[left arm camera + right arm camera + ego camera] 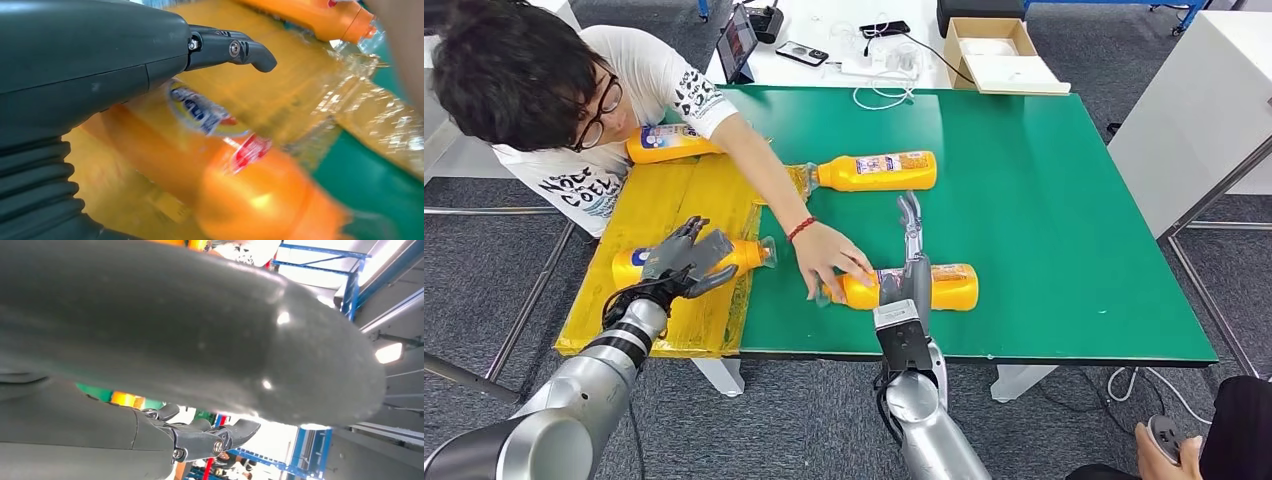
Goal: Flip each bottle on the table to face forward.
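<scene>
Green tabletop (1044, 220) fills most of the head view, with a yellow plastic sheet (659, 215) spread over its left end. Nearest, a bottle (924, 288) lies on its side on the green, long axis left to right, neck pointing left. The right hand (911, 260) reaches across its middle, fingers stretched straight toward the far side and gripping nothing, while a person's hand (829, 258) presses on its neck end. To the left, on the sheet, a second bottle (734, 256) lies with its cap pointing right; the left hand (686, 258) hovers over its base end, fingers loosely spread and holding nothing. Farther off, a third bottle (879, 171) lies neck left at the sheet's edge, and a fourth (669, 143) lies partly under the person's arm (759, 165). Beyond the table are a cardboard box (999, 52), phones and cables.
</scene>
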You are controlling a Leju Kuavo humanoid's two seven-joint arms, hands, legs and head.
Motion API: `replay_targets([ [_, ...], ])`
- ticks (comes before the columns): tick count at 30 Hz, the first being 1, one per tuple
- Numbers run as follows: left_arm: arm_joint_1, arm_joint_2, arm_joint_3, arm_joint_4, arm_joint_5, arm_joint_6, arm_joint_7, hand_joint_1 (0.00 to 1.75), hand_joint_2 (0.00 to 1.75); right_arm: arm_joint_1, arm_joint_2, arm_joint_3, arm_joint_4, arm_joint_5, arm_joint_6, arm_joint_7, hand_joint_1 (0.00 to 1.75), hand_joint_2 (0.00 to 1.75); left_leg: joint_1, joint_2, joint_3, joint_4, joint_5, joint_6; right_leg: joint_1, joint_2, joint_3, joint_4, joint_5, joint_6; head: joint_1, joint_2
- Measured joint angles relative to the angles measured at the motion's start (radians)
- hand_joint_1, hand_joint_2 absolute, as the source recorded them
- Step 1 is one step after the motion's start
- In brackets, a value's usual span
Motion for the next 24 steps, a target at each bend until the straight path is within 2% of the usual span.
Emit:
replay_targets([
  [5,-0.015,-0.022,0.074,0.000,0.153,-0.156,-0.043,0.00,0.00,-0.004,0.006,-0.026,0.025,0.007,0.011,0.000,0.00,0.00,0.000,-0.001,0.001,0.000,0.000,0.000,0.000,-0.002,0.002,0.000,0.000,0.000,0.000,0.000],
  [8,-0.016,-0.037,0.110,-0.001,0.222,-0.196,-0.099,0.00,0.00,-0.005,0.009,-0.037,0.042,0.009,0.011,0.000,0.00,0.00,-0.001,0.001,0.000,0.000,0.002,0.001,0.000,0.000,0.004,0.000,0.003,0.001,0.000,0.000],
  [14,-0.014,-0.061,0.153,-0.008,0.282,-0.198,-0.154,0.00,0.00,-0.005,0.013,-0.049,0.063,0.015,0.011,0.000,0.00,0.00,0.000,0.003,-0.004,0.000,0.002,0.001,0.000,0.000,0.000,0.000,0.003,0.001,0.000,0.000],
  [17,-0.003,-0.073,0.161,-0.022,0.336,-0.128,-0.210,0.00,0.00,-0.005,0.014,-0.052,0.070,0.018,0.012,0.000,0.00,0.00,0.000,0.003,-0.006,0.000,0.002,0.001,0.000,0.001,-0.003,0.000,0.003,0.001,0.000,0.000],
  [20,0.014,-0.092,0.163,-0.056,0.397,0.024,-0.288,0.00,0.00,-0.005,0.014,-0.053,0.077,0.035,0.015,0.012,0.00,1.31,0.000,0.005,-0.010,0.000,0.002,0.001,0.000,0.001,-0.006,0.000,0.003,0.001,0.000,0.000],
  [21,0.021,-0.099,0.163,-0.070,0.418,0.078,-0.315,0.00,0.44,-0.005,0.014,-0.053,0.081,0.047,0.020,0.026,0.00,1.75,0.000,0.005,-0.010,0.000,0.002,0.001,0.000,0.001,-0.007,0.000,0.003,0.001,0.000,0.000],
  [24,0.056,-0.115,0.142,-0.137,0.521,0.213,-0.371,0.00,1.75,-0.017,0.008,-0.049,0.106,0.097,0.059,0.095,0.00,1.75,0.000,0.005,-0.012,0.000,0.002,0.001,0.000,0.001,-0.008,0.000,0.003,0.001,0.000,0.000],
])
